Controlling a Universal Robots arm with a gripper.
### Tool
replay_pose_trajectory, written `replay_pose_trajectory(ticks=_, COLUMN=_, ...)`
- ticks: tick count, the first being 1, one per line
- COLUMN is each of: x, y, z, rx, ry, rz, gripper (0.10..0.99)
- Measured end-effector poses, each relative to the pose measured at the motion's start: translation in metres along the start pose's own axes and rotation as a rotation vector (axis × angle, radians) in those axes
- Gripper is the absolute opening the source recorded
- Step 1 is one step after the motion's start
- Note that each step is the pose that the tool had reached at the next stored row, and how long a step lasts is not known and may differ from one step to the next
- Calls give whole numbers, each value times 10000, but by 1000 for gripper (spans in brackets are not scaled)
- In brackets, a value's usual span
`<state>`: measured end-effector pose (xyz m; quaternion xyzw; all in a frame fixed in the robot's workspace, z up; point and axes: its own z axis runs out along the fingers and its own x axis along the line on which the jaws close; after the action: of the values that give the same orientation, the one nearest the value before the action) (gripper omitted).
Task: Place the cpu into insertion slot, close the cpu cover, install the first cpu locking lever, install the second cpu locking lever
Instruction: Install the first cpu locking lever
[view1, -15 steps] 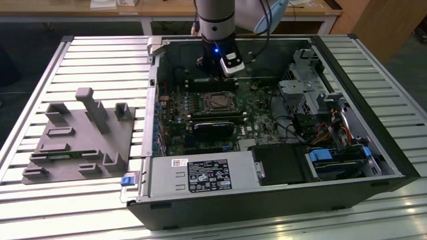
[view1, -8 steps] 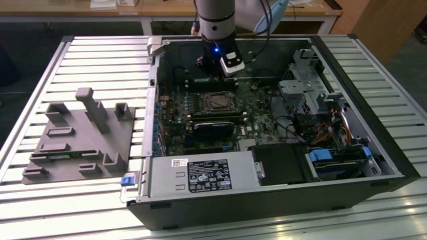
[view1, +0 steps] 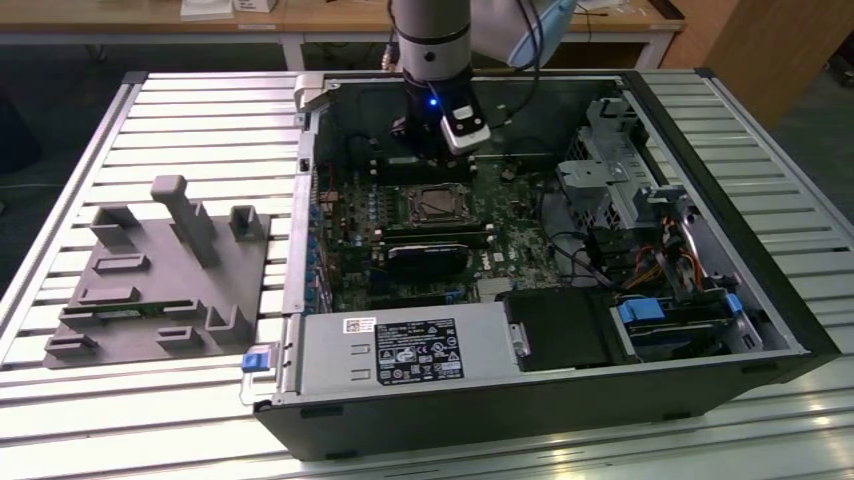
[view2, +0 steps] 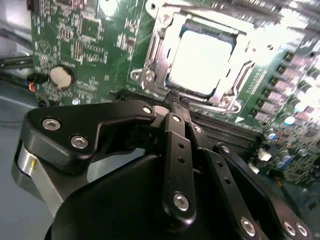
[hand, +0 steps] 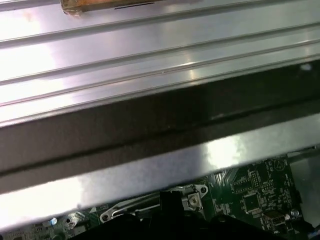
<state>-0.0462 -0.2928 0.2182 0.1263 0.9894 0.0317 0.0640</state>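
a lab: slatted aluminium bench (view1: 160, 120), open computer case (view1: 561, 330), wooden desks (view1: 334, 20).

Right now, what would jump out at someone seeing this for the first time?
An open computer case lies on a slatted metal table, its green motherboard exposed. The robot arm reaches down into it. In the second wrist view, the black gripper sits beside the cpu, which gleams in its socket.
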Motion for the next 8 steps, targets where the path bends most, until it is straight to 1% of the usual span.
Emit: replay_pose_trajectory(ticks=8, x=-33, y=-125, z=-4, rx=445, ry=-39, rz=-56, gripper=106)
